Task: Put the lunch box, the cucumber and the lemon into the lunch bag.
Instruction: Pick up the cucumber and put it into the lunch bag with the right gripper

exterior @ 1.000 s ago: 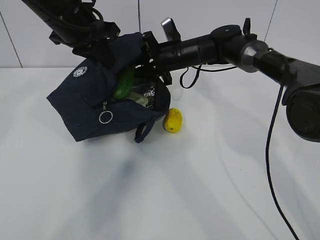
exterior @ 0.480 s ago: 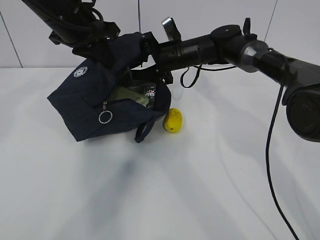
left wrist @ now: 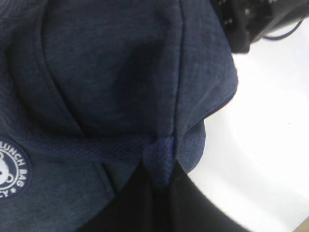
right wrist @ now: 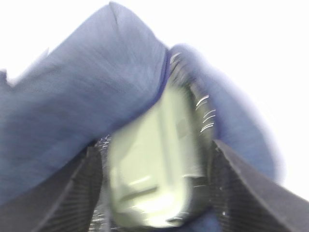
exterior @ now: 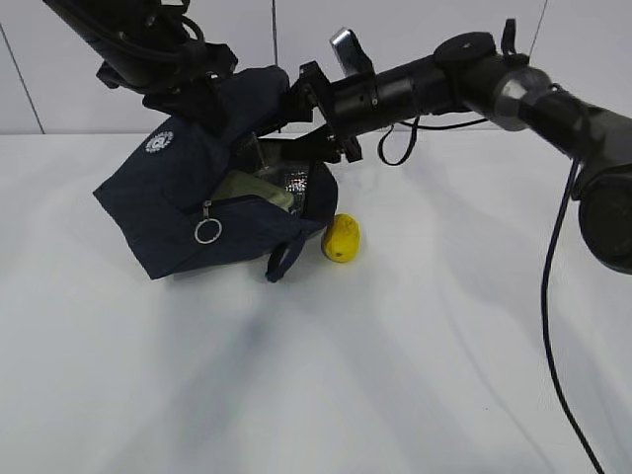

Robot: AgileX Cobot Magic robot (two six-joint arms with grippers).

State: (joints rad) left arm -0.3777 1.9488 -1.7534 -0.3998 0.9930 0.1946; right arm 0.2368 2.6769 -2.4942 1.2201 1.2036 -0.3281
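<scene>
The navy lunch bag lies tilted on the table with its mouth facing right. My left gripper is shut on the bag's top fabric and holds that edge up; in the left wrist view the pinched fold sits at my left gripper. Inside the mouth shows the pale green lid of the lunch box. My right gripper hangs open just over the mouth, with nothing gripped between its fingers. The yellow lemon rests on the table right of the bag. The cucumber is hidden.
A loop handle of the bag droops onto the white table beside the lemon. A black cable hangs down along the right side from the right arm. The white wall stands close behind the bag.
The cucumber, held at the bag's mouth a second ago, has dropped out of sight. My right gripper has opened and drawn back a little to the right. The left has not moved.
</scene>
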